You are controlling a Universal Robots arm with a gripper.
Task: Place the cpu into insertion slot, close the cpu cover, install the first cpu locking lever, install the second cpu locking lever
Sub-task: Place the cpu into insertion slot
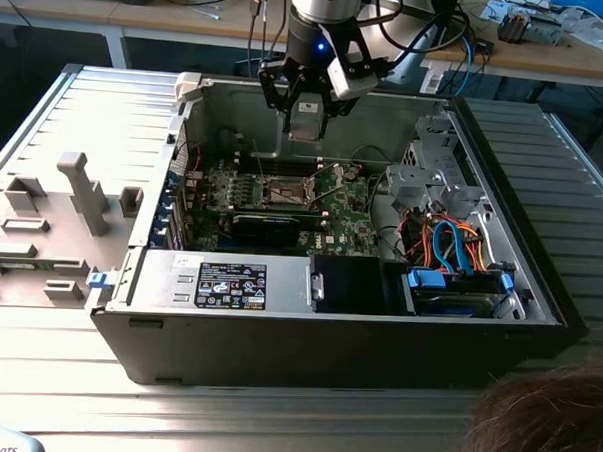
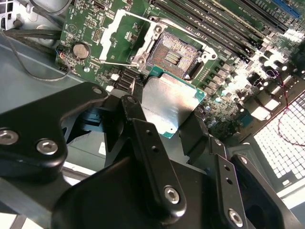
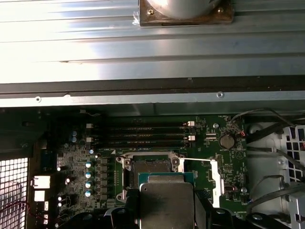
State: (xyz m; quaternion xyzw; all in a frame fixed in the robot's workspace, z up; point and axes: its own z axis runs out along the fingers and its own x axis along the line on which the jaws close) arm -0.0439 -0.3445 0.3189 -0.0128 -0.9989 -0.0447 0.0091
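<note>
**Entry: cpu placement, step in hand**

- **cpu** (image 2: 170, 102): flat grey-topped chip with a green rim. It is held clear above the board (image 2: 228, 62), close to the slot and not yet in it.
- **fingers** (image 2: 135, 114): closed on two opposite edges of the cpu, with nothing else in them.
- **slot** (image 2: 174, 55): dark square pin field with a silvery rim, lying bare.
- **cover** (image 2: 108, 37): silvery frame swung open beside the slot, with board showing through its cut-out.
- **case** (image 1: 326, 347): lies open on the worktop (image 1: 223, 413). The arm reaches down into it over the board.

**Handling notes (our judgement)**

- We take the placing as under way, with nothing seated yet.
- We would square the chip's edges to the slot rim first and hold it level.
- The way down should be straight. Any sliding across the pin field risks bent pins.
- The chip should drop in under no force. If it resists, we would read that as misalignment.
- The fingers should stay off the open cover and the slot rim.
- We would keep the hold until the chip sits flush all round.
</note>
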